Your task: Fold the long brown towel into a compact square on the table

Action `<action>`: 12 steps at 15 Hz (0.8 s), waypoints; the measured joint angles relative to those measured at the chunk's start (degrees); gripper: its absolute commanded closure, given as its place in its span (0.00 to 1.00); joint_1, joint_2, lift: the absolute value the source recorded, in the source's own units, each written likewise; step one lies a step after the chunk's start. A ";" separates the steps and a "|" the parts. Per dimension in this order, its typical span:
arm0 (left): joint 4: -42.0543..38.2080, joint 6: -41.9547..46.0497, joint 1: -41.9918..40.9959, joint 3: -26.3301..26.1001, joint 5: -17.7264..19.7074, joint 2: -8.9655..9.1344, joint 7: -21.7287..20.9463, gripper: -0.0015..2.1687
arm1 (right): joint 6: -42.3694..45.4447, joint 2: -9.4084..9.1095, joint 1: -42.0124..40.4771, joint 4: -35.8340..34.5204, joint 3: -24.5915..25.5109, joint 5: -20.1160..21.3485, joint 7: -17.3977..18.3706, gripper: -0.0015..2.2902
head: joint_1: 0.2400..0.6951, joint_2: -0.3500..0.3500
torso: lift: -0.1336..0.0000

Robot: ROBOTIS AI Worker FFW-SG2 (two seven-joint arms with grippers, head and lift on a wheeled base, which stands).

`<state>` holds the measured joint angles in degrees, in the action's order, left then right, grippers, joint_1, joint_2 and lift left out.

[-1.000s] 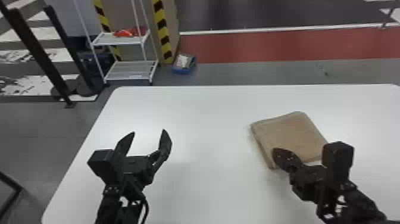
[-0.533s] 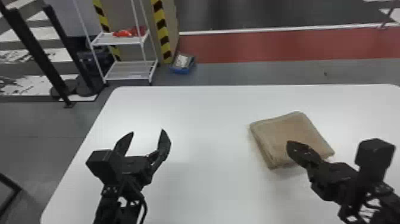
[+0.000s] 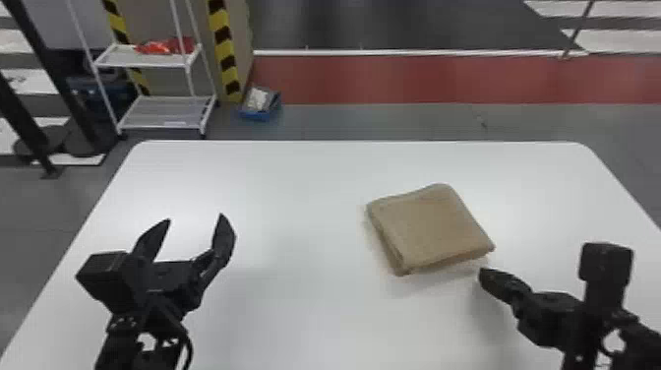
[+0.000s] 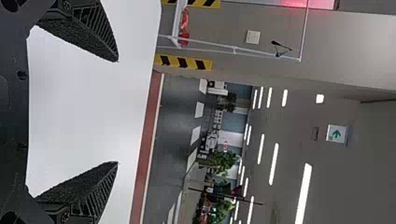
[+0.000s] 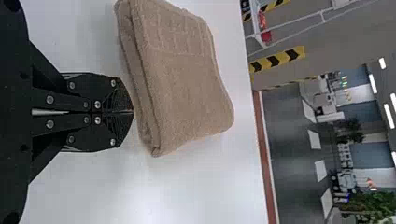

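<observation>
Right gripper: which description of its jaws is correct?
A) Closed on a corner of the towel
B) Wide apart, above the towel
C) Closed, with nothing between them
C: the right gripper's jaws meet, and the folded towel lies beyond their tips.

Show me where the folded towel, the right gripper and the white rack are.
Folded towel (image 3: 430,226), head view, middle of its top face.
Right gripper (image 5: 132,112), right wrist view, where its shut fingertips meet.
White rack (image 3: 162,112), head view, its lower shelf.
</observation>
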<state>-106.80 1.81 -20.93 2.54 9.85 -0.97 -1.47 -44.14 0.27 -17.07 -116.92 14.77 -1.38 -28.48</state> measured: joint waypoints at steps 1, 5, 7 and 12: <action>0.01 0.10 -0.03 0.00 0.06 0.00 -0.02 0.04 | -2.18 0.07 1.60 1.42 0.17 0.89 0.02 0.89 | 1.00 0.48 | 0.08; -0.05 0.77 -0.36 0.16 0.17 0.00 -0.02 0.04 | -3.31 0.06 7.16 6.59 -0.08 1.90 1.01 0.89 | 1.00 0.47 | 0.08; -0.03 1.01 -0.41 0.18 0.19 0.00 -0.02 0.04 | -3.24 -0.06 9.28 8.08 -0.31 1.95 1.77 0.89 | 1.00 0.47 | 0.08; 0.19 1.04 -0.30 0.70 0.55 0.00 -0.29 0.04 | -1.35 -0.16 15.52 13.25 -1.52 2.15 4.49 0.89 | 1.00 0.48 | 0.08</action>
<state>-106.61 2.85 -21.23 3.24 10.41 -0.97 -1.75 -45.49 0.11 -1.55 -103.67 13.25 0.78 -23.99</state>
